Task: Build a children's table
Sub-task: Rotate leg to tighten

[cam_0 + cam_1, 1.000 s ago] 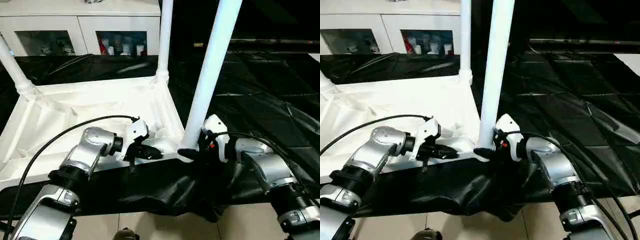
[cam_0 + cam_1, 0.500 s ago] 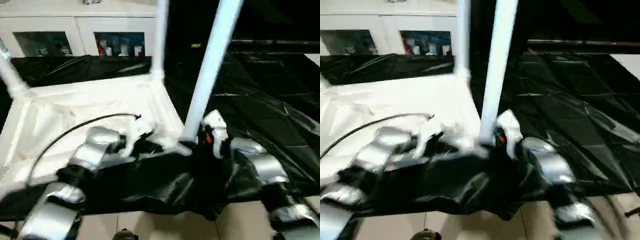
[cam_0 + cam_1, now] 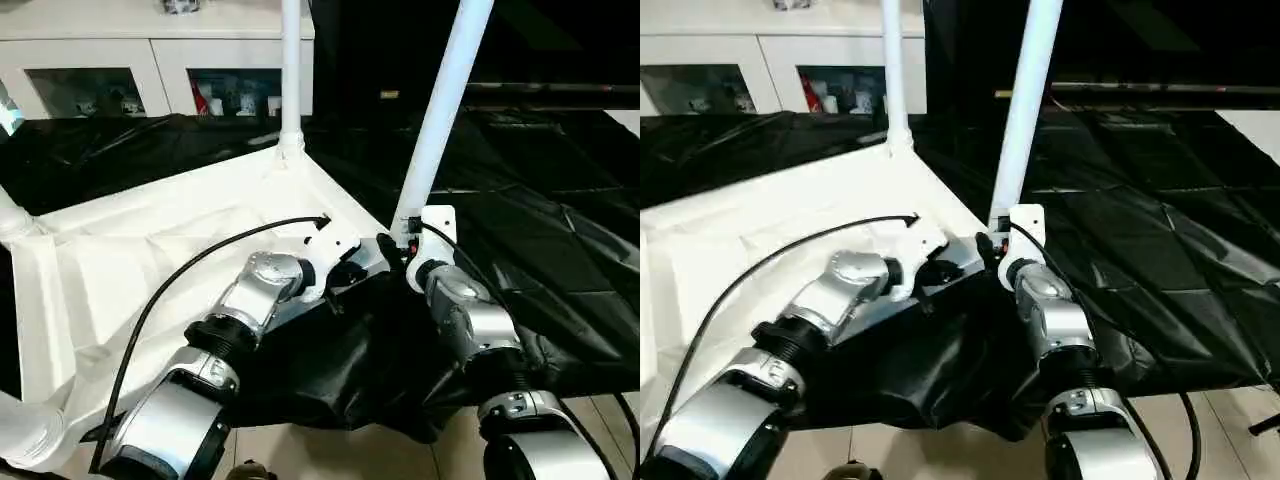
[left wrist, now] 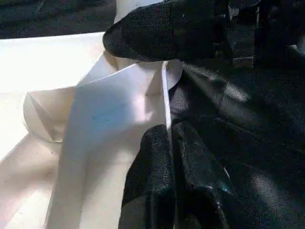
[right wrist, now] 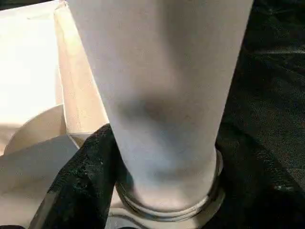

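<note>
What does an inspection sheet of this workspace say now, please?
Surface: black sheet over a raised work table.
Job's things: tabletop upside down; legs standing in the far corner and the near corner, more legs at the left, partly out of view.
Clutter: nothing seen.
Grippers: left gripper shut on the tabletop's rim; right gripper around the near leg's base.
Cables: black cable along the left arm.
Surroundings: white cabinet behind.

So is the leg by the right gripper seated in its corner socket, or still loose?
Seated, it seems: the leg stands upright with its base ringed by the socket collar. How tightly, cannot tell.
</note>
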Robot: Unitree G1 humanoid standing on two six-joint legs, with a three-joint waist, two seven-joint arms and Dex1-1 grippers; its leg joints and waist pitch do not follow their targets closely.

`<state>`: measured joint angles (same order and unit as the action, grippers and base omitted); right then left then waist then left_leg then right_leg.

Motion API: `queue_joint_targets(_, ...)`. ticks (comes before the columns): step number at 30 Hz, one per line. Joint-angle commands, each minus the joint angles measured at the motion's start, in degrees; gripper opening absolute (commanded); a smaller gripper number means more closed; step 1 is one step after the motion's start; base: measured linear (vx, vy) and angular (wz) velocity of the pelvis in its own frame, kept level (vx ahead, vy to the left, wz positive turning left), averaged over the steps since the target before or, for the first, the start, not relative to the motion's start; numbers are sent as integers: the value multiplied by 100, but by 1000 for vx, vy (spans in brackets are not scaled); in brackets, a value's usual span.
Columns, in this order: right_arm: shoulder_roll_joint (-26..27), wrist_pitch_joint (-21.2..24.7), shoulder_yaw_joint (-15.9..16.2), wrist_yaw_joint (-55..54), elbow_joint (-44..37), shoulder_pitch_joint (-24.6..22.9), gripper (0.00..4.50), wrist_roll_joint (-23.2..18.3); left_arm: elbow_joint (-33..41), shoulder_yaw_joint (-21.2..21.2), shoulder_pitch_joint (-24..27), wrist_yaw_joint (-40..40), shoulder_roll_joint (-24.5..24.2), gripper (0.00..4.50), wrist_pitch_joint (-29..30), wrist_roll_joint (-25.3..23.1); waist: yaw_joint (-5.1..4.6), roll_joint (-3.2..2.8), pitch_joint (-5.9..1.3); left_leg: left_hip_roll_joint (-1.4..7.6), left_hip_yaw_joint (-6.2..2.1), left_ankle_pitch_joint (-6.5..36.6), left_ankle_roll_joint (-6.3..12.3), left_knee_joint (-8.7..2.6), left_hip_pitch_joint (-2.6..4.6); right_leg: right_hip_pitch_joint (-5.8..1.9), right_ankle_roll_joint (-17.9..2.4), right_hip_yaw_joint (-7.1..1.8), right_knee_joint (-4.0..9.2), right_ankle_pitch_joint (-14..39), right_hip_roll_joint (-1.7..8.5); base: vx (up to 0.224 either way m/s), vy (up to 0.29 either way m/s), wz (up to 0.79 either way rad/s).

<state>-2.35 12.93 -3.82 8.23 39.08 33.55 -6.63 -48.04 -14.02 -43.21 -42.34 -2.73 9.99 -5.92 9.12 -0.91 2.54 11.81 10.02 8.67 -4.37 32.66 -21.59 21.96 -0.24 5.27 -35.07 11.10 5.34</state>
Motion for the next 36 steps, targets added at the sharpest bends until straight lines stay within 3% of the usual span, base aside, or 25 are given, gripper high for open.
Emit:
queue_joint_targets(1,271,170,246,173,355,-27,272,-71,86,-196,-62,-226,333,0,-170,179,-36,7,-363,141,-57,1583,-69,-395,104,-220,-885,-291,484,1259,379,0,0,0)
queue_joint_targets(3,213,81,199,372,339,11,339,-126,60,-139,-78,-325,190,0,-211,152,-30,-5,-367,144,-65,1577,-67,-401,96,-224,-890,-288,472,1201,379,0,0,0)
queue_joint_targets(8,-154,43,365,1175,44,-22,359,-78,154,-109,-24,-805,-184,0,-341,166,-48,12,-376,138,-59,1453,8,-391,74,-247,-974,-283,443,897,371,0,0,0)
queue_joint_targets(10,-409,127,542,1796,-252,-117,359,-111,236,-126,17,-1086,-354,0,-400,198,-36,26,-383,135,-54,1364,82,-377,71,-267,-987,-275,434,801,367,0,0,0)
queue_joint_targets(12,-938,176,935,2885,-808,-352,359,-157,387,-161,107,-1674,-638,0,-519,299,-5,30,-395,151,-45,1179,176,-349,74,-271,-1050,-273,402,503,359,0,0,0)
queue_joint_targets(15,-1320,175,1164,3592,-1220,-544,359,-222,518,-194,206,-2130,-843,0,-618,392,46,23,-414,170,-32,978,300,-306,53,-269,-1147,-269,339,153,351,0,0,0)
queue_joint_targets(16,-1653,254,1285,4182,-1596,-695,359,-339,711,-228,333,-2652,-1056,0,-660,533,73,11,-407,183,-34,1029,320,-315,64,-254,-1188,-262,342,173,349,0,0,0)
queue_joint_targets(17,-1700,264,1300,4264,-1647,-714,359,-358,736,-238,351,-2722,-1094,0,-675,544,71,45,-398,191,-31,1062,333,-320,60,-263,-1184,-265,349,214,350,0,0,0)
queue_joint_targets(19,-1943,204,1368,4729,-1865,-775,359,-413,868,-310,454,-3154,-1364,0,-694,600,84,25,-397,201,-34,1182,332,-325,61,-248,-1217,-265,343,355,367,0,0,0)
queue_joint_targets(20,-2022,199,1404,4915,-1888,-763,359,-428,943,-330,498,-3347,-1473,0,-638,642,85,-6,-382,205,-25,1354,271,-338,88,-204,-1229,-274,374,609,362,0,0,0)
queue_joint_targets(23,-2200,149,1490,5347,-1865,-695,359,-431,1199,-415,636,-3898,-1757,0,-412,748,94,5,-368,216,-32,1499,157,-366,92,-205,-1250,-280,386,865,376,0,0,0)
queue_joint_targets(25,-2237,155,1508,5445,-1889,-682,359,-457,1253,-424,671,-3993,-1813,0,-388,765,92,11,-360,206,-21,1577,126,-366,104,-185,-1247,-287,406,978,373,0,0,0)
queue_joint_targets(27,-2269,242,1548,5608,-1955,-665,359,-536,1319,-402,722,-4022,-1861,0,-374,793,98,57,-354,207,-31,1577,123,-373,89,-205,-1224,-284,404,1088,388,0,0,0)
queue_joint_targets(28,-2291,306,1572,5673,-2003,-669,359,-573,1367,-394,746,-4035,-1881,0,-353,813,106,42,-362,206,-30,1514,123,-367,87,-202,-1194,-287,403,1116,392,0,0,0)
queue_joint_targets(36,-2292,184,1762,5795,-1815,-632,301,-343,1355,-349,705,-3799,-1820,0,-376,798,128,82,-372,191,-26,1273,187,-341,65,-205,-1163,-281,383,1018,391,0,0,0)
